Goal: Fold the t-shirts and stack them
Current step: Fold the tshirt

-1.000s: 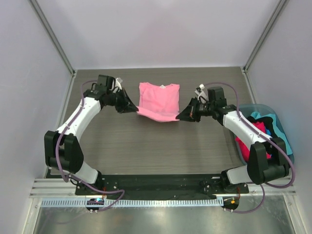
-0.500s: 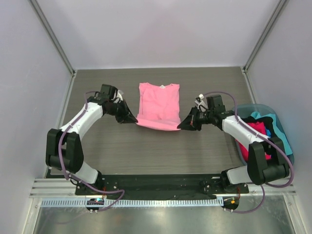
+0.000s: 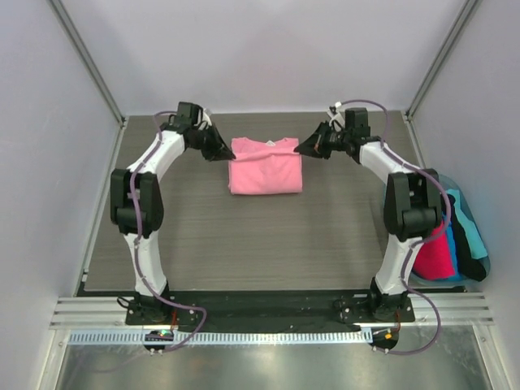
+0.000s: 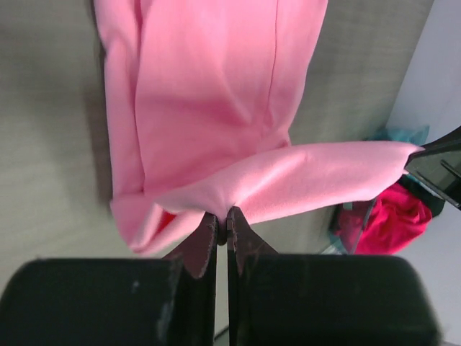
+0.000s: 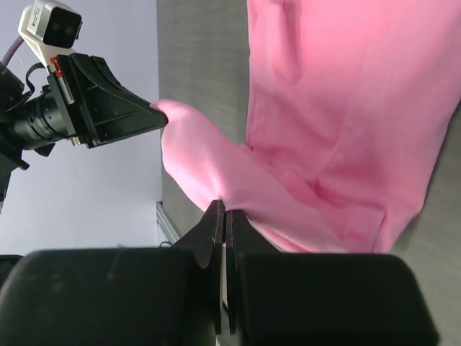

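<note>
The light pink t-shirt [image 3: 266, 169] lies doubled over at the far middle of the table. My left gripper [image 3: 230, 151] is shut on the cloth at the shirt's far left corner, and my right gripper [image 3: 299, 149] is shut on it at the far right corner. In the left wrist view the jaws [image 4: 222, 216] pinch a raised pink edge [image 4: 310, 180] that stretches across to the right gripper [image 4: 434, 153]. In the right wrist view the jaws [image 5: 225, 209] pinch the same edge, with the left gripper [image 5: 119, 115] holding its other end. More t-shirts, hot pink [image 3: 435, 256], black [image 3: 457, 221] and teal [image 3: 478, 244], sit at the right.
A light-blue tub [image 3: 445, 179] holding the other shirts stands off the table's right edge, partly behind the right arm [image 3: 406, 203]. Grey walls and metal posts close in the table's back and sides. Both arms reach far out to the back.
Both grippers have carried the shirt's near hem away from the bases to its far edge, doubling the shirt over. The arms have stretched out to the back.
</note>
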Controlling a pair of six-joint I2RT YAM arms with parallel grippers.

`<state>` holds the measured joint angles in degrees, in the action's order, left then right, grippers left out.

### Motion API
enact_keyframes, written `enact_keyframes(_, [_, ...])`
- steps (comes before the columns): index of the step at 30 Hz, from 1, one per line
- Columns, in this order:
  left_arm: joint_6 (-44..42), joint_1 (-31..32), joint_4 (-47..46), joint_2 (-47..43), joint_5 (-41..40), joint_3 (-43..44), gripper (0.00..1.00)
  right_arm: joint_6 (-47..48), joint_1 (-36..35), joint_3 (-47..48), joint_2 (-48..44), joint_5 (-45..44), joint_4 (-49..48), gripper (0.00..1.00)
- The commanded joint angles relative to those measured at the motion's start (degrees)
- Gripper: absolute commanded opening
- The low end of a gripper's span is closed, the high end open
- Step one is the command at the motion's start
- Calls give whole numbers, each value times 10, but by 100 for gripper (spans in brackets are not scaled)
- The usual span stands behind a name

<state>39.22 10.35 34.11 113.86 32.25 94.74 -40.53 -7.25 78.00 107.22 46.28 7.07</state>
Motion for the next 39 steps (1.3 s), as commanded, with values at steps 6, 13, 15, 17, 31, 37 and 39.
enact_keyframes(6, [-56, -4, -40, 158, -39, 222, 0, 23, 10, 204, 175, -6, -38, 1])
enact_keyframes(13, [-83, -2, -73, 246, -90, 335, 7, 46, 7, 384, 299, -40, -35, 2])
enact_keyframes(15, [-85, -3, -93, 267, -98, 353, 23, 53, 7, 400, 318, -55, -35, 5])
enact_keyframes(17, [-85, -2, -119, 275, -94, 363, 46, 65, 7, 412, 324, -65, -38, 32])
enact_keyframes(31, [-106, -32, -98, 213, -98, 301, 66, 126, 6, 278, 189, -53, -14, 44])
enact_keyframes(37, [-86, -39, -91, 253, -62, 285, 71, 107, -22, 269, 221, -13, -13, 41])
enact_keyframes(39, [-81, -38, -94, 265, -50, 271, 73, 99, -29, 265, 235, -8, -15, 40])
